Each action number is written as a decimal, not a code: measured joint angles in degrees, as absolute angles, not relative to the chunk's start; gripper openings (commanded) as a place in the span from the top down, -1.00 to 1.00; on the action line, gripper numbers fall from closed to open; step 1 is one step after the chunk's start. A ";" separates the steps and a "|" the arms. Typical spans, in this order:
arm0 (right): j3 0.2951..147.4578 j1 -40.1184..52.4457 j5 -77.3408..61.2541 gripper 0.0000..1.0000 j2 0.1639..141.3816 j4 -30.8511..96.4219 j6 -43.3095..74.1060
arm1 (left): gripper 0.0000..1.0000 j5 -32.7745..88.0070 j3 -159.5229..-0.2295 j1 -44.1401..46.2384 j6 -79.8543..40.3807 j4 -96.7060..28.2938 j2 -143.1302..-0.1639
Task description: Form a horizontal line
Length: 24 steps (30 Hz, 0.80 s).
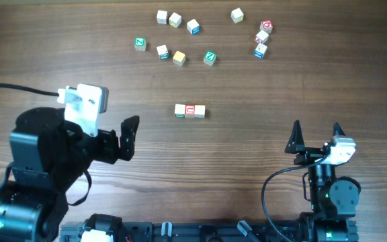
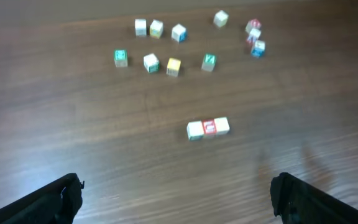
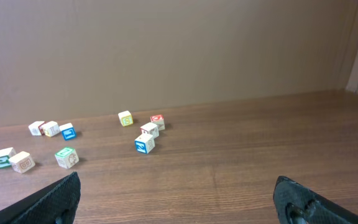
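Left jaws: spread wide with nothing between them. The left gripper [image 1: 127, 138] is moving over bare table [image 1: 247, 154], near the line but not touching it.
Right jaws: also released and empty. The right gripper [image 1: 316, 128] is held low by the robot's edge, well apart from every cube.
Reason for the hold: the right arm is judged to be parked clear, so it cannot knock the row or obstruct it from above; the left arm is still moving.
Line [image 1: 189, 111]: three touching cubes lie in a straight row across mid-table, between the grippers and the scatter. The green-trimmed cube [image 1: 180, 110] is on the left, the red-marked cube [image 1: 189, 111] in the middle, the plain cube [image 1: 199, 111] on the right.
Reason for the placing: the row is set apart from the loose cubes [image 1: 179, 58], so it probably reads as a figure of its own.
Loose cubes: these are strewn along the far side, none in contact with the row. Whether the three far-right ones [image 1: 262, 37] touch cannot be told.
Progress: the task is judged done or nearly so. Any added cube would have to be set against an end without nudging the rest.
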<state>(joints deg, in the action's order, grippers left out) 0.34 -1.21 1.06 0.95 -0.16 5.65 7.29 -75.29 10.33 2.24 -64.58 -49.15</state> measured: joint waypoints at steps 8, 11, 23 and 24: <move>0.34 -1.21 1.06 -0.99 0.95 -0.16 5.65 | -1.00 7.29 -66.39 8.38 2.26 -65.65 -41.45; 0.34 -1.21 1.06 -0.99 0.95 -0.16 5.65 | -1.00 7.29 -66.15 6.09 2.26 -66.37 -38.28; 0.34 -1.21 1.04 -0.99 0.95 -0.12 5.43 | -1.00 6.66 -50.09 1.69 4.64 -39.77 -22.74; 0.34 -1.21 1.04 -0.99 0.95 -0.12 5.28 | -1.00 6.68 -47.03 1.69 4.82 -34.15 -21.71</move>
<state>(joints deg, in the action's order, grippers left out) 0.34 -1.21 1.04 0.95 -0.12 5.28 6.68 -47.03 1.69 4.82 -34.15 -21.71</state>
